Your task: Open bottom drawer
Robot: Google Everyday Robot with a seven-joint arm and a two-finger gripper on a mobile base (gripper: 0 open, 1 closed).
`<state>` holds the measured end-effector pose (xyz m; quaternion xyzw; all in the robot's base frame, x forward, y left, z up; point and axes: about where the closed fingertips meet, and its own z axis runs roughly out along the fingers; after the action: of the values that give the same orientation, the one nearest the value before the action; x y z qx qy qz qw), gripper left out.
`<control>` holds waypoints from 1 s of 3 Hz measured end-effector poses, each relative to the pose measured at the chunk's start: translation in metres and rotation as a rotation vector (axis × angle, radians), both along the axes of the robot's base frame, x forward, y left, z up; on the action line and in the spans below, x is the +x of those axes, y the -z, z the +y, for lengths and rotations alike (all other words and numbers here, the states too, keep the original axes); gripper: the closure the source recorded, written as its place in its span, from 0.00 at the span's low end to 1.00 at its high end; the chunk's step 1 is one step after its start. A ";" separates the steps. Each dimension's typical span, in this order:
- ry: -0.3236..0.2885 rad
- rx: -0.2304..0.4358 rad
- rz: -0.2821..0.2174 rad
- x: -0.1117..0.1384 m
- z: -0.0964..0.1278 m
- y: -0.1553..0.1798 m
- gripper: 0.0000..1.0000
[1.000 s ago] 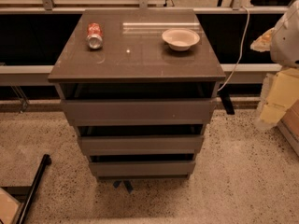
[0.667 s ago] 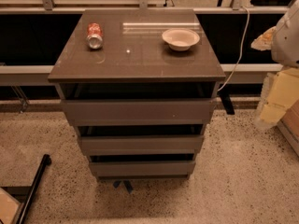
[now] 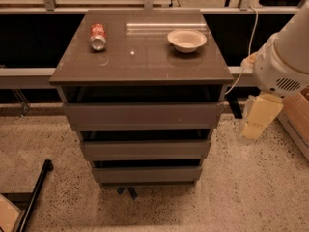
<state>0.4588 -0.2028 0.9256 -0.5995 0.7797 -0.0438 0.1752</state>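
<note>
The grey-brown cabinet [image 3: 140, 57] stands in the middle of the camera view with three handleless drawers. The bottom drawer [image 3: 147, 174] is the lowest and narrowest front, with a thin dark gap above it. The middle drawer front [image 3: 145, 150] and the wider top drawer front [image 3: 145, 115] sit above it. My arm [image 3: 285, 57] comes in from the right edge. Its cream-coloured gripper end [image 3: 256, 119] hangs right of the cabinet and higher than its top, apart from every drawer.
A red soda can [image 3: 98, 36] lies on its side on the cabinet top at the left, and a white bowl [image 3: 187, 39] stands at the right. A white cable [image 3: 244, 57] hangs behind on the right. A black pole [image 3: 36, 190] lies on the speckled floor at the lower left. A wooden crate [image 3: 297, 117] is at the right edge.
My arm and its cream end have moved left and slightly down, closer to the cabinet's right side. The drawers, can and bowl have not moved.
</note>
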 end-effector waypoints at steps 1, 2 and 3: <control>0.008 0.003 -0.014 0.017 0.002 0.047 0.00; 0.008 0.003 -0.014 0.017 0.002 0.047 0.00; -0.018 0.010 0.019 0.019 0.008 0.075 0.00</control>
<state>0.4780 -0.1949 0.8504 -0.6061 0.7761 -0.0326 0.1712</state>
